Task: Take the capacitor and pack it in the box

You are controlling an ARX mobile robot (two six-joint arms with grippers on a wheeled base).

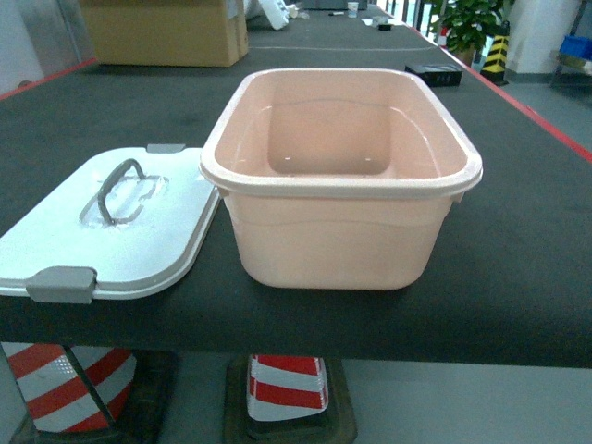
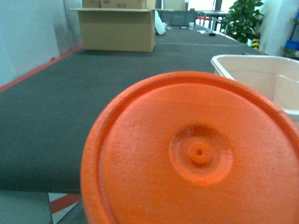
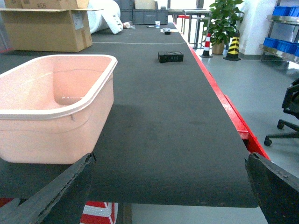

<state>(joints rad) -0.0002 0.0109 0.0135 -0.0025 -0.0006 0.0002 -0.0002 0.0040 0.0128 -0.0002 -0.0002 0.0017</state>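
Note:
The round orange end of the capacitor (image 2: pixel 196 154) fills the left wrist view, hanging just in front of the camera with the table's near edge behind it. It hides my left gripper's fingers, which appear shut on it. The pale pink box (image 1: pixel 342 176) stands open and empty mid-table; its rim (image 2: pixel 252 65) shows to the capacitor's right. The white lid (image 1: pixel 111 222) with its grey handle lies flat left of the box. My right gripper (image 3: pixel 170 186) is open, nothing between its fingers, raised over the table's front edge, right of the box (image 3: pixel 51 102). Neither gripper shows in the head view.
A brown cardboard carton (image 1: pixel 166 32) stands at the table's far left. A small black item (image 3: pixel 170 57) lies far back on the right. Red trim (image 3: pixel 229 107) runs along the table's right edge. Striped cones (image 1: pixel 287 388) stand under the front edge. An office chair (image 3: pixel 289 112) is right.

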